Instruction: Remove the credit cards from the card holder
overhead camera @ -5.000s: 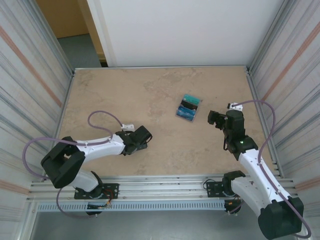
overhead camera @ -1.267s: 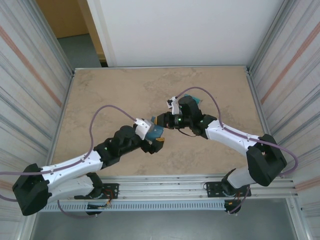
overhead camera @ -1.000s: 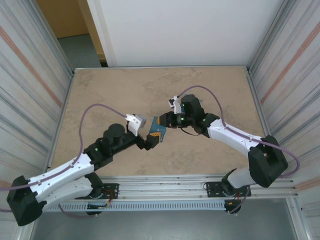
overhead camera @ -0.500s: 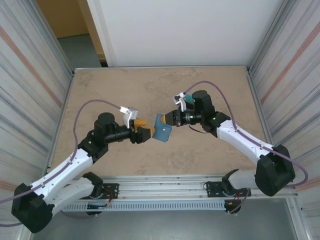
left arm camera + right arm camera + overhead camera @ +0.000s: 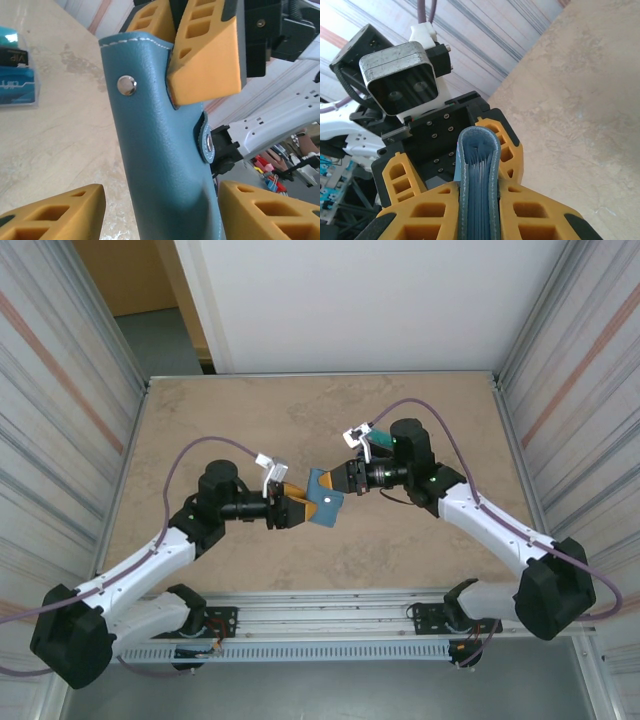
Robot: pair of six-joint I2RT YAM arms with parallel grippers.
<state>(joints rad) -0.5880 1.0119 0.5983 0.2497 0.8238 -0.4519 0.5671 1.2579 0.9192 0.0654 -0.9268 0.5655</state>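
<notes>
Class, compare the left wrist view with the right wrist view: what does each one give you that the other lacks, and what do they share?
Left wrist: the card holder's outer face with its snap stud and closure tab, and the credit cards lying on the table. Right wrist: the holder end-on, inner layers showing within its fold, and the left wrist's camera housing. Both: the right hand shut on the holder, and the left hand open.
</notes>
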